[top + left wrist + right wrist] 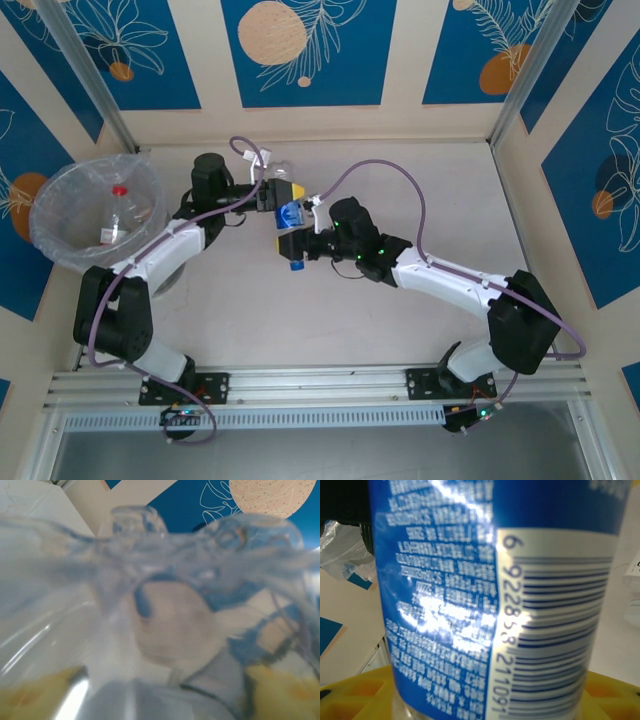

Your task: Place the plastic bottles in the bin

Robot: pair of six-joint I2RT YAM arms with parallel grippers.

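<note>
The bin [48, 222], lined with a crinkly clear bag, stands at the far left and holds a clear bottle with a red cap [117, 216]. My left gripper [281, 191] is shut on a clear bottle [272, 173] at mid-table. That bottle [165, 605] looms blurred in the left wrist view between yellow fingers [32, 694]. Just below my left gripper, my right gripper [291, 241] is shut on the same blue-labelled bottle [291, 214] with a blue cap [297, 266]. Its label and barcode [495, 595] sit between yellow fingers [357, 696].
Purple cables [385, 165] loop over the table from both wrists. Beige walls with blue panels [308, 50] close the back and sides, with metal posts [90, 75] in the corners. A rail [320, 385] runs along the near edge. Crinkly clear plastic [345, 550] shows left of the blue-labelled bottle.
</note>
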